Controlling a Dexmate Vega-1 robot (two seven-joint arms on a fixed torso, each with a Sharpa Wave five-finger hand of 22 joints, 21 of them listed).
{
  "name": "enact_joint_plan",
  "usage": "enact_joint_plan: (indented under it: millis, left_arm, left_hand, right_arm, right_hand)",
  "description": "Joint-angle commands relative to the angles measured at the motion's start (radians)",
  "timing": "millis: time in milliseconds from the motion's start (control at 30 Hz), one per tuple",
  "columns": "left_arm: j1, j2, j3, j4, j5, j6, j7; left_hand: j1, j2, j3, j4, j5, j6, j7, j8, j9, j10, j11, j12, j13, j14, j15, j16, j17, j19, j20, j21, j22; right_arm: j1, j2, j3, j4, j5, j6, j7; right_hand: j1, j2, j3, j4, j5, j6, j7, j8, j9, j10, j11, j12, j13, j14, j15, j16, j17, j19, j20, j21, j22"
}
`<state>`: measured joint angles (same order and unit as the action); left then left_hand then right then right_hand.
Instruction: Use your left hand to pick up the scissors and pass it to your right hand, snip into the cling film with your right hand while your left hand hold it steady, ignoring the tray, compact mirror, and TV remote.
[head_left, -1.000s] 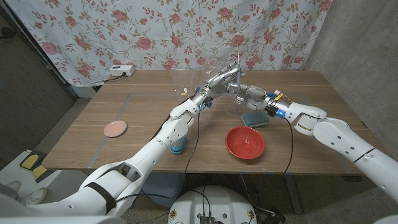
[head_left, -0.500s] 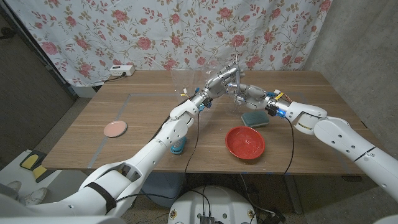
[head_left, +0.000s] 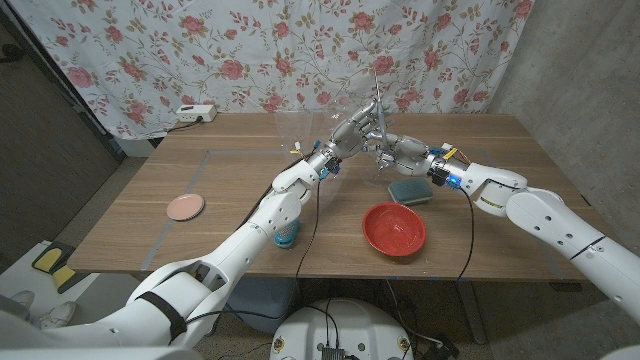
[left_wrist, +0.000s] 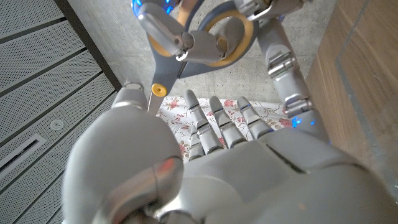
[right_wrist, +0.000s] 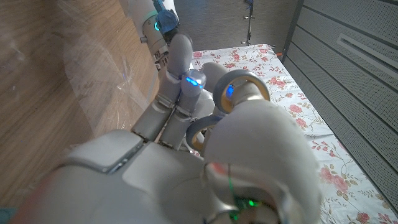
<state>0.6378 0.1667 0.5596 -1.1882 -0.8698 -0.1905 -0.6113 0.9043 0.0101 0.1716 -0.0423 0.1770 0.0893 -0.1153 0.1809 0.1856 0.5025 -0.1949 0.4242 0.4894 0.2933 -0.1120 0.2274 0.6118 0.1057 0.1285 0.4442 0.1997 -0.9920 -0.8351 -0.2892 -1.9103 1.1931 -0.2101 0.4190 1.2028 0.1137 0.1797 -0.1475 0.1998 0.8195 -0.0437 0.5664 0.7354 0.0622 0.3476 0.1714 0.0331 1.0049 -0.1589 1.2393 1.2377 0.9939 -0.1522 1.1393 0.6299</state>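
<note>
The scissors (head_left: 377, 98) have grey and yellow handle loops (left_wrist: 208, 30) and are held in the air over the back of the table, blades pointing up. My right hand (head_left: 398, 150) grips them with its fingers (right_wrist: 180, 74) through the loops (right_wrist: 242, 91). My left hand (head_left: 348, 128) is right beside them, its fingers (left_wrist: 217, 121) stretched out and apart a little short of the loops, with nothing plainly between them. The cling film (head_left: 298, 126) is a clear, crinkled sheet at the back of the table, left of both hands, also in the right wrist view (right_wrist: 93, 65).
A red bowl-like tray (head_left: 394, 228) sits near the front edge below my right forearm. A teal block (head_left: 408, 190) lies just behind it. A pink disc (head_left: 186, 207) lies at the left. A small blue object (head_left: 286, 236) is under my left arm. A white power strip (head_left: 196, 113) sits back left.
The scissors have tipped slightly to the left and their tips stand higher than a second ago. Both hands have stayed close together at the same spot.
</note>
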Motion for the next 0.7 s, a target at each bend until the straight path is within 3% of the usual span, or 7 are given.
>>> enact_joint_plan:
  millis: [33, 100, 167, 267, 700]
  left_arm:
    - [-0.006, 0.007, 0.003, 0.025, 0.002, -0.028, -0.068]
    - [-0.005, 0.007, 0.002, 0.028, 0.002, -0.036, -0.078]
    - [0.008, 0.016, -0.005, 0.009, 0.005, -0.053, -0.075]
    - [0.028, 0.033, -0.018, -0.028, 0.009, -0.065, -0.047]
    - [0.078, 0.136, -0.055, -0.213, 0.024, -0.076, 0.045]
  left_hand:
    - [-0.073, -0.032, -0.035, 0.019, 0.0, -0.064, -0.006, -0.003, -0.001, -0.066, 0.018, -0.043, 0.008, -0.051, 0.021, -0.017, -0.021, -0.031, 0.018, -0.015, 0.003]
    - [-0.119, -0.054, -0.06, 0.033, 0.005, -0.091, 0.001, 0.0, -0.001, -0.11, 0.046, -0.069, 0.011, -0.082, 0.038, -0.023, -0.033, -0.042, 0.026, -0.023, 0.003]
    - [-0.164, -0.081, -0.088, 0.047, 0.012, -0.121, 0.003, -0.002, -0.002, -0.144, 0.056, -0.089, 0.015, -0.116, 0.055, -0.027, -0.041, -0.06, 0.035, -0.034, 0.003]
    - [-0.191, -0.092, -0.104, 0.057, 0.018, -0.133, 0.008, 0.0, -0.002, -0.175, 0.07, -0.105, 0.017, -0.137, 0.064, -0.029, -0.047, -0.067, 0.042, -0.04, 0.003]
    - [-0.222, -0.105, -0.125, 0.07, 0.029, -0.134, 0.006, 0.006, -0.003, -0.196, 0.075, -0.119, 0.019, -0.163, 0.078, -0.029, -0.056, -0.072, 0.041, -0.045, 0.003]
  right_arm:
    - [-0.006, 0.008, 0.008, 0.01, 0.022, -0.004, 0.017]
    - [-0.01, 0.008, 0.011, 0.006, 0.024, -0.005, 0.009]
    - [-0.015, 0.003, 0.017, 0.005, 0.031, -0.008, 0.01]
    - [-0.021, 0.0, 0.025, 0.007, 0.04, -0.012, 0.008]
    - [-0.036, -0.004, 0.06, 0.013, 0.081, -0.03, 0.001]
  right_hand:
    - [0.005, 0.004, 0.01, 0.0, -0.003, 0.002, -0.001, 0.009, 0.062, 0.858, -0.523, 1.135, 1.203, 0.002, -0.06, 0.009, 0.001, -0.004, -0.067, 0.008, -0.003]
    - [0.004, 0.004, 0.011, 0.0, -0.003, 0.001, 0.0, 0.009, 0.061, 0.857, -0.523, 1.139, 1.203, 0.001, -0.06, 0.012, 0.001, -0.006, -0.067, 0.009, -0.006]
    - [0.004, 0.004, 0.011, -0.001, -0.003, 0.001, 0.001, 0.01, 0.061, 0.855, -0.523, 1.142, 1.203, 0.0, -0.059, 0.014, 0.001, -0.005, -0.067, 0.011, -0.007]
    - [0.003, 0.004, 0.013, 0.0, -0.003, 0.001, 0.0, 0.012, 0.06, 0.853, -0.523, 1.148, 1.203, -0.003, -0.059, 0.016, 0.001, -0.006, -0.067, 0.013, -0.011]
    - [0.0, 0.006, 0.017, 0.001, -0.003, -0.005, -0.002, 0.018, 0.058, 0.841, -0.525, 1.162, 1.199, -0.01, -0.059, 0.025, -0.001, -0.01, -0.067, 0.02, -0.024]
